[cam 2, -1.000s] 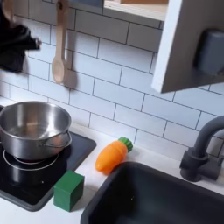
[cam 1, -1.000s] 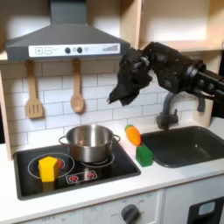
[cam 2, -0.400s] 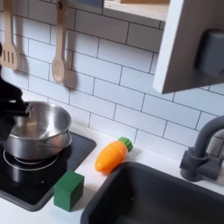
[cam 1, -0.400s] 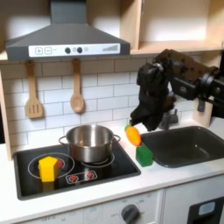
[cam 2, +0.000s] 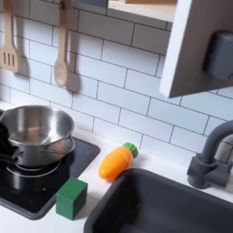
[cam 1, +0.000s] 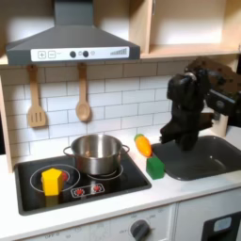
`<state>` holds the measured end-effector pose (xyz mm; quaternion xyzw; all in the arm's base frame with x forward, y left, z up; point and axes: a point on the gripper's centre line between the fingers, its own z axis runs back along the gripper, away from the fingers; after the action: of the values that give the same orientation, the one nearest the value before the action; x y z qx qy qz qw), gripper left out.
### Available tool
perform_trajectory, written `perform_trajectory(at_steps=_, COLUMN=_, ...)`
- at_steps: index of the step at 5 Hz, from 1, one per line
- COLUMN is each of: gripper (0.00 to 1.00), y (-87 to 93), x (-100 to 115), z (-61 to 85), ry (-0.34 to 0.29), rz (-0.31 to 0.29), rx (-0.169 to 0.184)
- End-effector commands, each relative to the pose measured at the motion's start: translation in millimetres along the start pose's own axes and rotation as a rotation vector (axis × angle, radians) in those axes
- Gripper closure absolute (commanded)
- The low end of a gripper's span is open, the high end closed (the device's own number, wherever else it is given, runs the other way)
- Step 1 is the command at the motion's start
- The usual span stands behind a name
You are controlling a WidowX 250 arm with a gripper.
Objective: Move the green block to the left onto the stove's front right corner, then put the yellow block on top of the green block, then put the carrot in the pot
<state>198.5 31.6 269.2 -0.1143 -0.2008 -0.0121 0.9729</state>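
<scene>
The green block [cam 1: 155,168] [cam 2: 71,197] rests on the white counter between the stove [cam 1: 89,189] [cam 2: 20,193] and the sink. Just behind it lies the orange carrot [cam 1: 143,144] [cam 2: 116,161], its green tip toward the wall. The steel pot [cam 1: 97,153] [cam 2: 35,135] stands on the stove's back right burner. The yellow block [cam 1: 53,181] sits on the front left burner. In the first exterior view my black gripper [cam 1: 173,142] hangs over the sink's near edge, right of the carrot and the green block, holding nothing. Its fingers are too dark to read.
A dark sink basin [cam 1: 200,156] [cam 2: 173,206] with a grey faucet [cam 2: 211,159] takes up the right side. Wooden utensils [cam 1: 83,94] [cam 2: 61,50] hang on the tiled wall under the range hood [cam 1: 66,42]. A cabinet [cam 2: 205,45] overhangs the sink.
In the first exterior view my arm has swung right and down, from above the pot to over the sink's near edge beside the carrot. The blocks, carrot and pot have not moved.
</scene>
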Motion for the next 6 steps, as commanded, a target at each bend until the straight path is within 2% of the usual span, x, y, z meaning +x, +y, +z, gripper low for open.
perform_trajectory(at_steps=1, gripper=1.00, y=-19.4, x=-35.6, z=8.4, ry=0.075, rz=-0.165, rx=0.012)
perform_trajectory(at_steps=3, gripper=1.00, y=-23.6, x=-62.1, z=12.7, ry=0.108, rz=-0.265, rx=0.046)
perform_trajectory(at_steps=4, gripper=1.00, y=-25.9, x=-67.9, z=13.2, ry=0.104, rz=-0.276, rx=0.049)
perform_trajectory(at_steps=5, gripper=0.00, y=-24.7, x=-66.2, z=15.8, ry=0.095, rz=-0.258, rx=0.049)
perform_trajectory(at_steps=6, gripper=0.00, y=-26.1, x=-67.8, z=13.1, ry=0.109, rz=-0.274, rx=0.043)
